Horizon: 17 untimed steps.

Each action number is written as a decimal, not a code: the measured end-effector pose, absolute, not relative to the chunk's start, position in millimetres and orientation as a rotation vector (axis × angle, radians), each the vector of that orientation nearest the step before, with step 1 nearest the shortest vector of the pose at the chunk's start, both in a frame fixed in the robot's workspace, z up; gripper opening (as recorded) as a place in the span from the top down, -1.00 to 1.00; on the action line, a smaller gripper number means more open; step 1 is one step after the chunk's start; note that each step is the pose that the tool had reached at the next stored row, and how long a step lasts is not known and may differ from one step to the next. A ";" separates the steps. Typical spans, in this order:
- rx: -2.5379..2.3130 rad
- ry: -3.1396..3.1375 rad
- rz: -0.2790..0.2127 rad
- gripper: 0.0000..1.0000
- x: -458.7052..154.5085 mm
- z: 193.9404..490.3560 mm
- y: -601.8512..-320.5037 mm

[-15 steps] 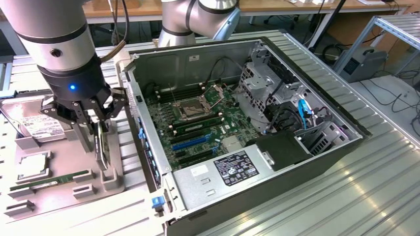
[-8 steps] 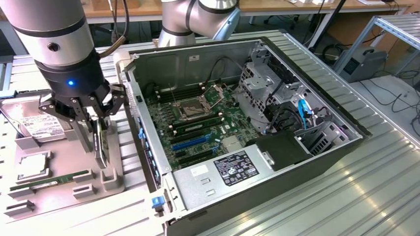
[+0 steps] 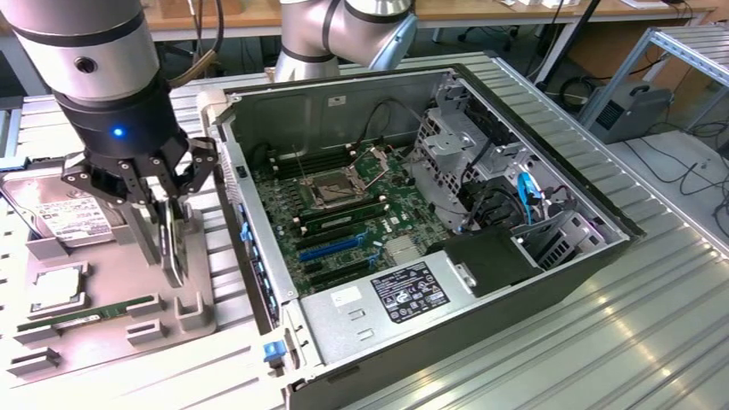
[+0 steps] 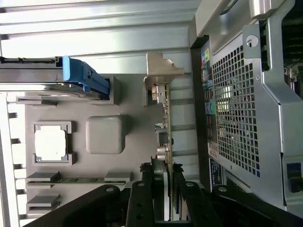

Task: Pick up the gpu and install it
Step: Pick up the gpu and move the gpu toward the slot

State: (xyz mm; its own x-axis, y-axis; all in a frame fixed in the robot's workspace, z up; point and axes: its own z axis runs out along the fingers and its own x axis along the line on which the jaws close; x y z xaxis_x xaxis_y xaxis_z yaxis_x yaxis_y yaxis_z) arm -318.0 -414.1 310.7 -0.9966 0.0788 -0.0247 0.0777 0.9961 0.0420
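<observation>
The gpu [image 3: 174, 243] hangs on edge from my gripper over the grey fixture tray [image 3: 200, 320], on the exterior view's left beside the open computer case [image 3: 569, 273]. My gripper [image 3: 157, 252] reaches down over the card, one finger on each side, and is shut on it. In the wrist view the gpu [image 4: 164, 120] shows edge-on, its silvery metal bracket [image 4: 160, 71] at the far end. My gripper [image 4: 168, 194] presses the card's near end from both faces. The card is lifted out of the tray.
On the tray lie a hard drive [image 3: 63, 218], a processor [image 3: 57, 286] and a green memory stick [image 3: 97, 312]. The case holds the motherboard [image 3: 341, 218] with blue expansion slots [image 3: 330, 248]. The case's perforated rear wall [image 4: 236, 94] stands close beside the card.
</observation>
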 end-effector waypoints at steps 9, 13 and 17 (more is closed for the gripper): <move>0.122 3.112 0.063 0.45 -318.0 324.5 -413.5; 0.122 3.112 0.063 0.45 -318.0 333.1 -413.2; 0.122 3.112 0.061 0.45 -318.0 371.6 -412.3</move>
